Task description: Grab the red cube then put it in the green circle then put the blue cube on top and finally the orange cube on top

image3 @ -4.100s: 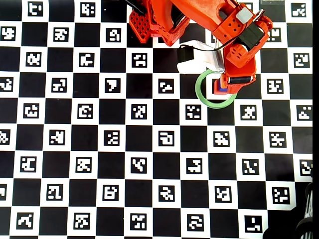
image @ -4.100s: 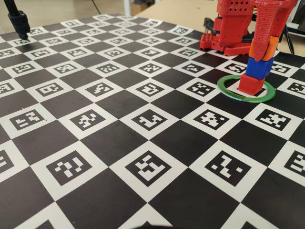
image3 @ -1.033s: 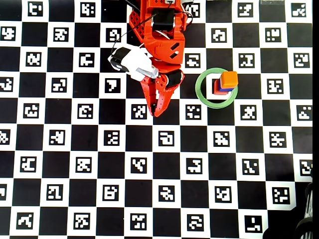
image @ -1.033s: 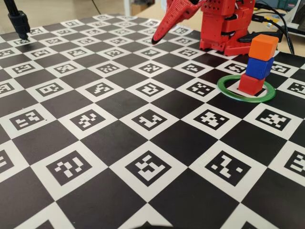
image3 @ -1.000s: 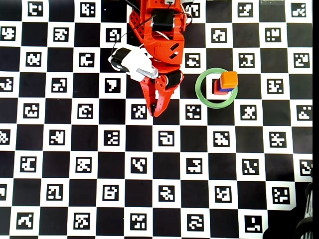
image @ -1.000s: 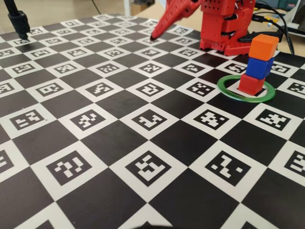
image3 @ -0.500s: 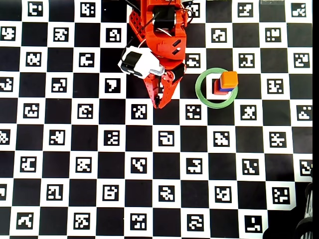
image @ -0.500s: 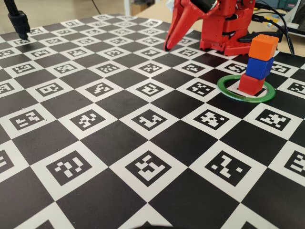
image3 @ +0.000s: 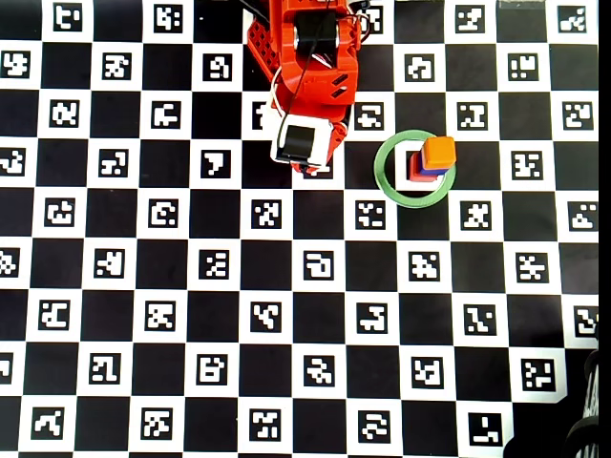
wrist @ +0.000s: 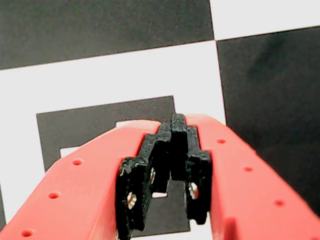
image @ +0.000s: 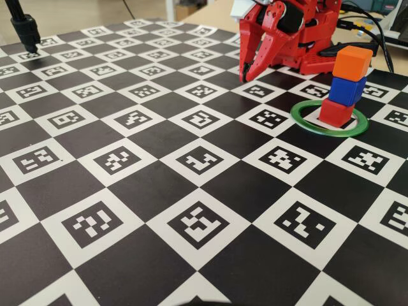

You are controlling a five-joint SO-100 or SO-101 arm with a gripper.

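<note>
Inside the green circle (image: 329, 119) the orange cube (image: 352, 63) now tops blue (image: 347, 90) and red (image: 336, 111); my fingers (image: 244, 76), clenched empty, have withdrawn, stack apparently done.

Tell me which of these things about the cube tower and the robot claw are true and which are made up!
1. The orange cube is at the top of the tower. True.
2. The blue cube sits at the bottom. False: the red cube is at the bottom, blue in the middle.
3. The tower stands inside the green circle. True.
4. The gripper is holding a cube. False: it is shut with nothing in it, away from the tower.
5. The gripper points down at the checkered board. True.
</note>
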